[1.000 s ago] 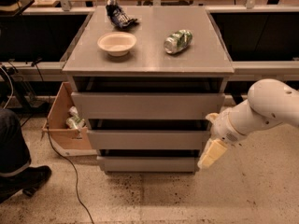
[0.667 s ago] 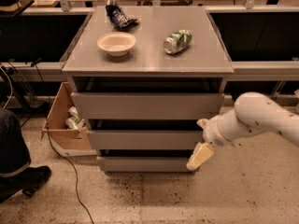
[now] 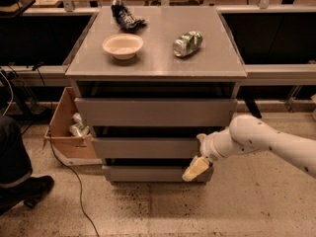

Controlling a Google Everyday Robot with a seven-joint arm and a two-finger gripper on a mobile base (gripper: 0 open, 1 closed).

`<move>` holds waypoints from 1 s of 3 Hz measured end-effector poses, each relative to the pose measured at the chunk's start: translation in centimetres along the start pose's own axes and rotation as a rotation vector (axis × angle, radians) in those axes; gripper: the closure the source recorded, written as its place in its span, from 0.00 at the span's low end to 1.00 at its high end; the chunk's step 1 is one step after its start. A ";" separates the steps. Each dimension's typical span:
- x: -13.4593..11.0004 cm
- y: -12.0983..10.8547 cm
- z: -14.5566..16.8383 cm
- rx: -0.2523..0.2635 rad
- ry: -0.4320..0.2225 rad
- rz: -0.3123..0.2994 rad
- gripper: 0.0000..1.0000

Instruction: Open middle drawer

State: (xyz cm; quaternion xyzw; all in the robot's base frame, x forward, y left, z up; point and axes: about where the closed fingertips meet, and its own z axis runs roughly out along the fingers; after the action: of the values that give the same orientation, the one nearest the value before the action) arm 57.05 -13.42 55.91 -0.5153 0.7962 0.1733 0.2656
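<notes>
Camera view, nearest first: the white arm enters from the right. The gripper [image 3: 196,168] hangs at the cabinet's front right, its tip over the lowest drawer front. Open or closed: fully open. The middle drawer [image 3: 143,147], 2nd of 3, sits just above and left of the tip and looks shut. It is probably rigid and smooth-faced, sliding on runners. With no handle, the best hold is likely the top lip at the dark gap. Farther back, on top: bowl [image 3: 123,45] and 1 toppled can [image 3: 187,43].

One raised camera faces the cabinet [image 3: 157,111] front closely, jaws at its lower right.
</notes>
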 end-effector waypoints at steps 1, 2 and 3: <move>-0.1 -1.6 3.6 0.017 -0.033 0.006 0.00; 0.2 -3.7 6.7 0.045 -0.052 0.021 0.00; 0.1 -5.8 9.3 0.071 -0.061 0.028 0.00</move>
State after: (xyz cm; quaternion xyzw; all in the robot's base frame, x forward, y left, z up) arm 64.54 -10.76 48.38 -0.4888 0.8005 0.1643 0.3054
